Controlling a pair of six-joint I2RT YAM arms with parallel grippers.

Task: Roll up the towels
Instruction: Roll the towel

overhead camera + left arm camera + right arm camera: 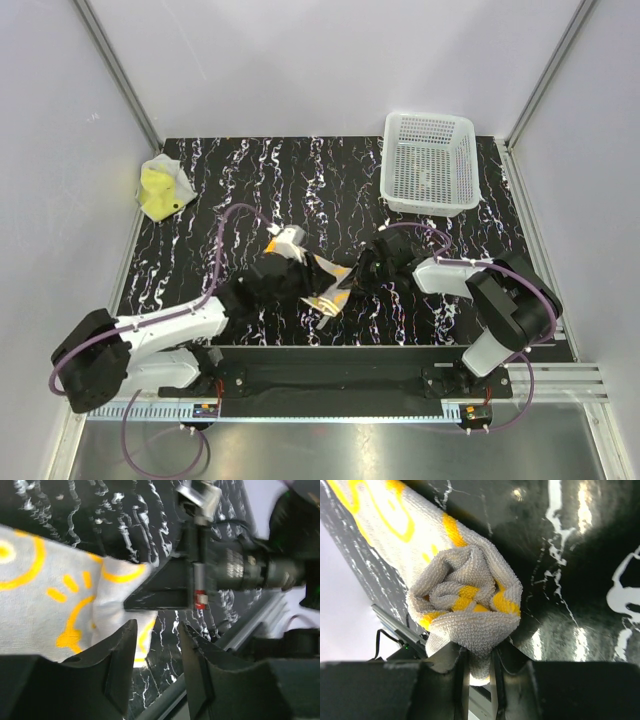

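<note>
The orange towel lies near the table's front middle, its grey-white side with orange squiggles up. My right gripper is shut on its rolled end, a loose, crumpled bunch pinched between the jaws. My left gripper is part open at the towel's right side. In the left wrist view its jaws stand apart over bare table, with the flat towel just left of them and the right gripper's finger on the towel's edge. The yellow towel lies crumpled at the back left.
A white perforated basket stands at the back right corner. Metal rails run along the table's near edge. White enclosure walls bound the left, back and right sides.
</note>
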